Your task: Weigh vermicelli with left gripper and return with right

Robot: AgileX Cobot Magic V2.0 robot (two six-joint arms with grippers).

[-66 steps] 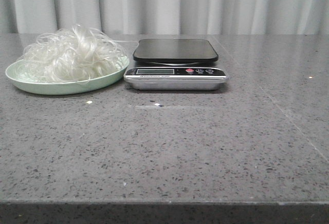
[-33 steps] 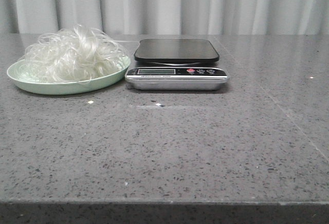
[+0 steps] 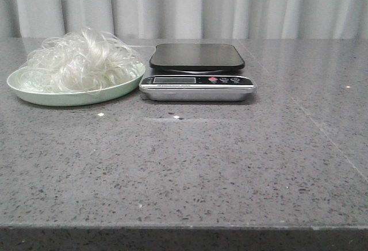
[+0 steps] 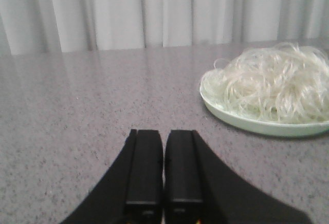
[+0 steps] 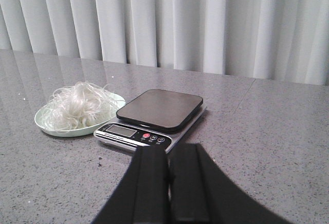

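White vermicelli [image 3: 79, 61] sits heaped on the green plate [image 3: 34, 94], upper left of front frame, just beside the scale [image 3: 196, 72]. I see left gripper [image 4: 164, 170] & right gripper [image 5: 168, 183] both w/ fingers pressed together, holding nothing

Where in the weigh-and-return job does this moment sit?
Nothing looks done: the vermicelli is heaped on the green plate and the scale platform is bare. Nothing is in hand; the left gripper and right gripper are shut and apart from both. Weighing and returning remain.
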